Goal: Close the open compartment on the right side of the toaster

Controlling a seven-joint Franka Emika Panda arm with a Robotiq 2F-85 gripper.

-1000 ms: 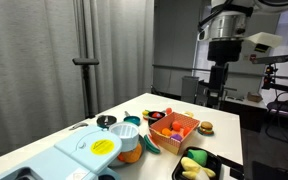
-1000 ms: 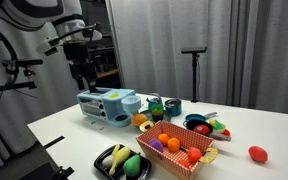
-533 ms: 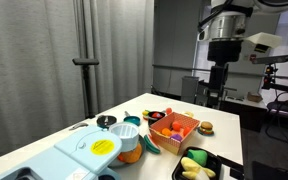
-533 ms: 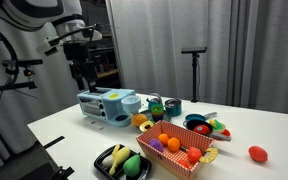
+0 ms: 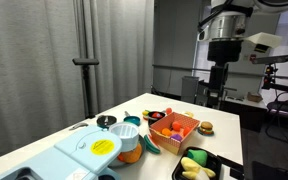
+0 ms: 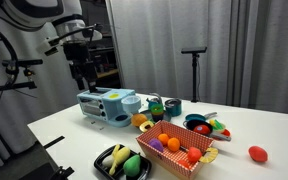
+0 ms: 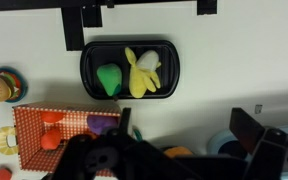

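Note:
The toaster (image 5: 89, 152) is a pale blue toy box with a round yellow disc on top, at the near end of the white table; it also shows in an exterior view (image 6: 102, 104). Its compartment (image 6: 128, 104) is a pale blue side section standing out from the body towards the toy food, also seen in an exterior view (image 5: 128, 133). My gripper (image 5: 219, 93) hangs high above the table, open and empty, well apart from the toaster. In an exterior view (image 6: 81, 80) it hovers above and behind the toaster. In the wrist view my gripper (image 7: 184, 130) looks down between its dark fingers.
An orange basket (image 6: 174, 148) of toy food and a black tray (image 6: 122, 162) with green and yellow food sit mid-table. A toy burger (image 5: 206, 127), a dark bowl (image 6: 199, 126) and a red piece (image 6: 257, 153) lie around. A black stand (image 6: 194, 70) rises behind.

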